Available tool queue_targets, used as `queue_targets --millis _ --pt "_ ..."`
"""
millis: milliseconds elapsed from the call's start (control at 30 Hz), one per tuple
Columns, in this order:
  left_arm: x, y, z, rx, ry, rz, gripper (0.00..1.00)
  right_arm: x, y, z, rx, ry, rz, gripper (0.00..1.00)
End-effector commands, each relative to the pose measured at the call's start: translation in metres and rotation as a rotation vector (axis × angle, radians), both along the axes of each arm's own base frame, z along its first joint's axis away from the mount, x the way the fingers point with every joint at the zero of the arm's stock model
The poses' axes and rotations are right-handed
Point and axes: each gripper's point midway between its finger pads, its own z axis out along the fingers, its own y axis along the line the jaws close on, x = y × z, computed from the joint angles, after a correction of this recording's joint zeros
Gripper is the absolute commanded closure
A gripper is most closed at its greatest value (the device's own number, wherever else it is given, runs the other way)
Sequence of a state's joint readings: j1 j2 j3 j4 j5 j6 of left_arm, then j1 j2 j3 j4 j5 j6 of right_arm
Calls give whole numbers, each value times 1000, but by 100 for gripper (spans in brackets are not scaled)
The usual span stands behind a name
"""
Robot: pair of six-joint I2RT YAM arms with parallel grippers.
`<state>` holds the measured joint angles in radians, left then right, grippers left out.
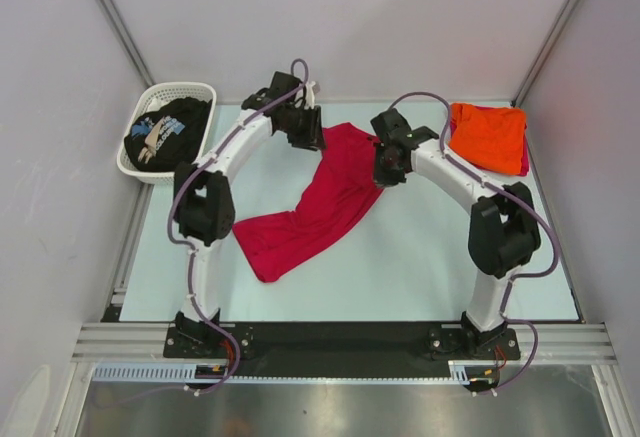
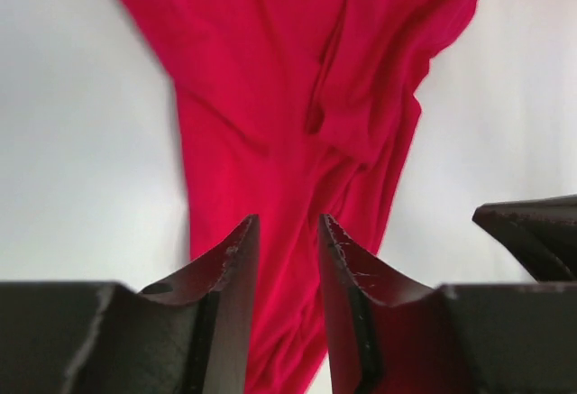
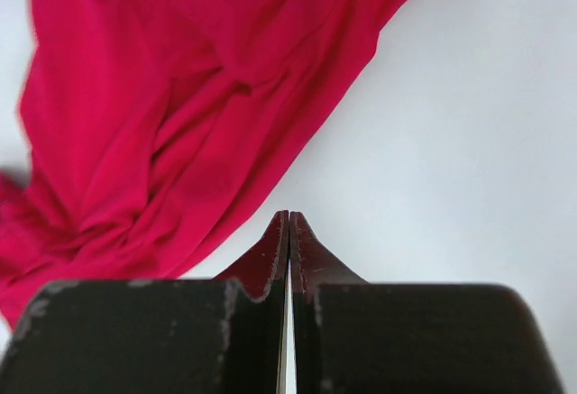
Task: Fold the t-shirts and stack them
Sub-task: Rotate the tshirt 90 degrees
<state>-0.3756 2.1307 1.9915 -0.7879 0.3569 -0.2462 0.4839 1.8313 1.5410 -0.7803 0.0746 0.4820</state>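
Nearest the camera, both arm bases sit bolted at the table's (image 1: 430, 267) front edge, and a broad band of bare pale tabletop lies between them and the cloth. Beyond that band the crimson-red t-shirt (image 1: 318, 202) sprawls unfolded in a loose diagonal. Its bunched lower end lies toward the left arm's side and its upper end runs up between the two grippers.

The left gripper (image 2: 287, 224) hangs over that upper end with its fingers parted by a narrow gap. Red cloth shows through the gap and fans out ahead of the fingertips; whether the pads touch it cannot be told. Bare table lies on either side of the cloth ahead of those fingers.

The right gripper (image 3: 288, 218) has its fingers pressed together on nothing, tips at the shirt's edge. Red cloth spreads ahead and to their left, open white surface ahead and to their right.

Farther back, well right of the right fingers, the bright orange t-shirt (image 1: 487, 135) lies folded flat near the far right corner, close to the table's right edge. At the far left corner, well left of the left fingers, a white plastic lattice basket (image 1: 182, 88) holds the black t-shirt (image 1: 172, 127). Its pale blue-white print is too small to read. White walls close the table on three sides.
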Motion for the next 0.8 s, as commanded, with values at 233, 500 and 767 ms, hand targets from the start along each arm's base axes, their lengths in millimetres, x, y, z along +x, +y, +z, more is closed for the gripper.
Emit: queue_targets --millis 233,500,767 --pt "5 -85 -61 -148 153 -19 100 55 -6 -40 -127 -64 -98 100" --pt "2 -78 -99 -95 206 -2 100 81 -12 -43 -187 -120 -117 100" --pt "19 -58 -102 -15 155 39 100 87 -13 -65 -229 -104 -127 100"
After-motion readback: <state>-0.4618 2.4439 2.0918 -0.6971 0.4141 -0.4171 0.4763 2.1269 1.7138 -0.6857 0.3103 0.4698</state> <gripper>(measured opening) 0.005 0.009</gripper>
